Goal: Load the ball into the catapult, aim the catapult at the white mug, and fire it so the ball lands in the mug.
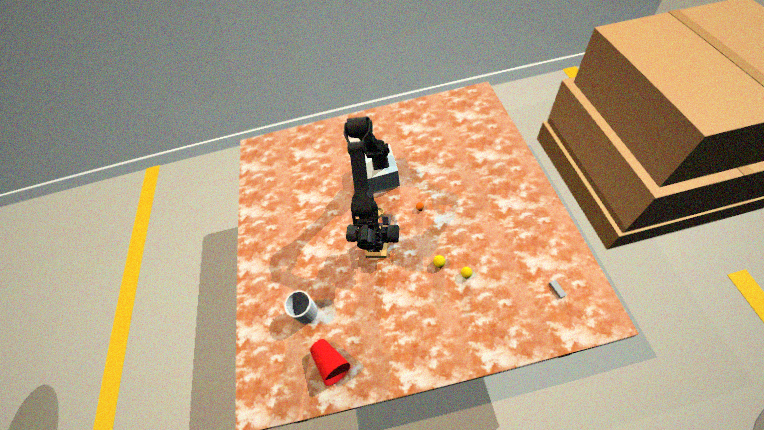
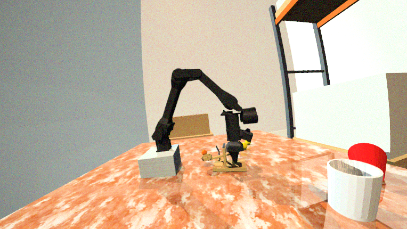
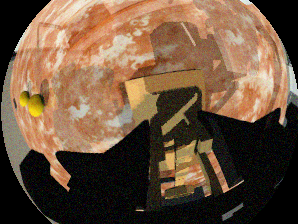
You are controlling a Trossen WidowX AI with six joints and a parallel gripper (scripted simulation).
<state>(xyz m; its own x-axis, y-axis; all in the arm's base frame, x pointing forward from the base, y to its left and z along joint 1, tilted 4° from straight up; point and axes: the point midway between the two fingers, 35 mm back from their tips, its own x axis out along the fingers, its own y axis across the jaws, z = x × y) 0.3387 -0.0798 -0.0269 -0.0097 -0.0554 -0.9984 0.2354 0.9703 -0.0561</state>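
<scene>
The wooden catapult (image 1: 376,254) (image 2: 229,169) (image 3: 192,80) stands under the arm, its spoon end toward the arm's base. My gripper (image 1: 372,241) (image 2: 235,163) (image 3: 174,119) points straight down and is partly closed, with its fingers against both sides of the catapult's frame, low over its base. The fingertips' contact is partly hidden. A small orange ball (image 1: 419,206) (image 2: 203,152) lies on the table beside the spoon end, outside the spoon. The white mug (image 1: 310,314) (image 2: 352,196) stands upright, beyond the catapult's front end and to its left in the top view.
A red cup (image 1: 327,358) (image 2: 367,155) is beyond the mug. Two yellow balls (image 1: 438,261) (image 1: 466,272) (image 3: 36,105) (image 3: 24,98) lie right of the catapult in the top view. A small grey block (image 1: 557,288) is near the table's right edge.
</scene>
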